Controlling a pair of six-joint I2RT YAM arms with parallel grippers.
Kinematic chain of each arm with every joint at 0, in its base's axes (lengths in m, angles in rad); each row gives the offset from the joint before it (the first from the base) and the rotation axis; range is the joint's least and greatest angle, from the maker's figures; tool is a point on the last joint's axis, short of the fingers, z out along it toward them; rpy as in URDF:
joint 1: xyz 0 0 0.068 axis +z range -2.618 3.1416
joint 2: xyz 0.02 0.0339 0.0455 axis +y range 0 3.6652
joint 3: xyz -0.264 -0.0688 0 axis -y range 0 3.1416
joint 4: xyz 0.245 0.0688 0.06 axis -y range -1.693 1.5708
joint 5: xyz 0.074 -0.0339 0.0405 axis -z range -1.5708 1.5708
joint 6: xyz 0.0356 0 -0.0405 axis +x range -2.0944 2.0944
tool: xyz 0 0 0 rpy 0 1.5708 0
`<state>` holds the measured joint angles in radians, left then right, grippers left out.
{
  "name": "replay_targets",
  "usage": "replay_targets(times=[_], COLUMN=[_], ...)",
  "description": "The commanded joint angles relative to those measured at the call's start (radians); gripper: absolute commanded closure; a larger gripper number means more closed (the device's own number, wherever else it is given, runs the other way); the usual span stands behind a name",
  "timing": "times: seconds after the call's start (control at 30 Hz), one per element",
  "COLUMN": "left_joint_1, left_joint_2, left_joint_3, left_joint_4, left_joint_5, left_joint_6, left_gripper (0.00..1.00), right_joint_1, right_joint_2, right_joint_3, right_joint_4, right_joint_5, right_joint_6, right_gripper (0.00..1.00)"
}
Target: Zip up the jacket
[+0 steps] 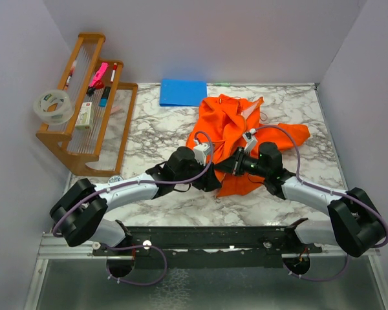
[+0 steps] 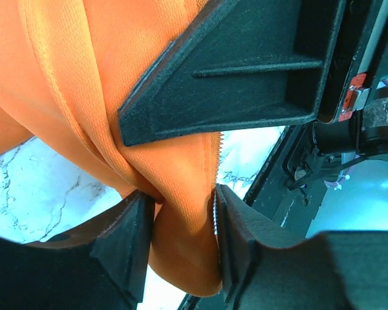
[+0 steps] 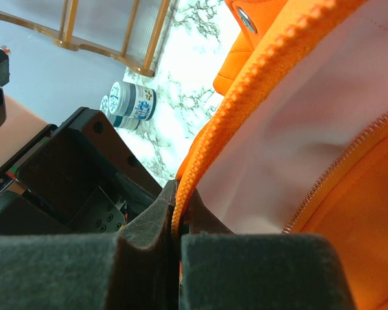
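Closest to the right wrist camera, the right gripper (image 3: pixel 176 258) is clamping its two padded fingers tight on the jacket (image 3: pixel 349 245). It is pinching the orange zipper teeth (image 3: pixel 246 84) at the bottom centre of the frame. Only this view is showing the pale pink lining (image 3: pixel 297 129) spreading to the right, a metal snap (image 3: pixel 247 19) at the top edge, and two small labelled white tubs (image 3: pixel 132 100) standing farther off at upper left.

At the bottom of the left wrist view, the left gripper (image 2: pixel 181 248) is holding its jaws partly apart. A fold of orange cloth is filling the gap, and both pads (image 2: pixel 126 245) are touching it.

From above, both grippers are meeting at the centre of the frame, over the jacket's near edge. The jacket is lying crumpled on the marble table (image 1: pixel 155 129), from the centre toward the upper right. Beyond it a flat blue rectangle (image 1: pixel 183 92) is lying at the back edge. At upper left, a wooden rack (image 1: pixel 90 37) is carrying a roll of tape (image 1: pixel 53 115).
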<state>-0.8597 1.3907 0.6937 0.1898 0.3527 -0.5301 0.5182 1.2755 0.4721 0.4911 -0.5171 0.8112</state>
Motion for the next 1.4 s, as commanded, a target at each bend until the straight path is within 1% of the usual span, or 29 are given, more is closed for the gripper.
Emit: replay_targets(times=[0.0,0.13,0.2,0.27,0.3,0.37,0.4,0.47,0.57,0.6,0.67,0.7,0.77,0.83,1.17,1.37], left_joint_1=[-0.007,-0.007,-0.007,-0.007,-0.007,-0.007,-0.007,-0.007,-0.007,-0.007,-0.007,-0.007,-0.007,-0.007,-0.007,-0.006], left_joint_2=[0.014,0.019,0.022,0.024,0.026,0.025,0.025,0.026,0.024,0.024,0.020,0.016,0.006,-0.003,-0.058,-0.068], left_joint_3=[0.032,0.034,0.035,0.036,0.036,0.037,0.035,0.035,0.039,0.040,0.041,0.041,0.040,0.033,-0.025,-0.035], left_joint_4=[0.051,0.051,0.051,0.051,0.051,0.051,0.051,0.051,0.051,0.051,0.050,0.050,0.050,0.053,0.096,0.097], left_joint_5=[0.048,0.049,0.049,0.049,0.049,0.050,0.051,0.052,0.055,0.057,0.058,0.057,0.062,0.068,0.131,0.155], left_joint_6=[-0.013,-0.009,-0.008,-0.008,-0.008,-0.008,-0.008,-0.008,-0.008,-0.009,-0.014,-0.017,-0.022,-0.029,-0.053,-0.048], left_gripper=[0.55,0.55,0.55,0.55,0.55,0.55,0.55,0.55,0.53,0.51,0.41,0.36,0.28,0.26,0.27,0.34], right_joint_1=[0.008,0.008,0.008,0.008,0.008,0.008,0.008,0.008,0.008,0.008,0.008,0.009,0.008,0.008,0.008,0.008], right_joint_2=[-0.022,-0.038,-0.046,-0.057,-0.063,-0.073,-0.076,-0.080,-0.080,-0.080,-0.079,-0.079,-0.081,-0.086,-0.119,-0.124], right_joint_3=[0.009,-0.005,-0.015,-0.025,-0.029,-0.034,-0.035,-0.036,-0.041,-0.042,-0.044,-0.044,-0.042,-0.038,-0.027,-0.024], right_joint_4=[-0.034,-0.038,-0.037,-0.037,-0.038,-0.040,-0.041,-0.044,-0.045,-0.045,-0.046,-0.046,-0.054,-0.063,-0.095,-0.084], right_joint_5=[0.018,0.019,0.021,0.023,0.025,0.021,0.020,0.017,0.018,0.021,0.023,0.023,0.023,0.022,0.008,-0.014], right_joint_6=[-0.017,0.001,0.016,0.031,0.038,0.046,0.048,0.049,0.048,0.046,0.043,0.039,0.026,0.012,-0.066,-0.086], right_gripper=[0.93,0.79,0.69,0.61,0.59,0.58,0.58,0.64,0.81,0.87,0.96,0.99,0.99,1.00,1.00,1.00])
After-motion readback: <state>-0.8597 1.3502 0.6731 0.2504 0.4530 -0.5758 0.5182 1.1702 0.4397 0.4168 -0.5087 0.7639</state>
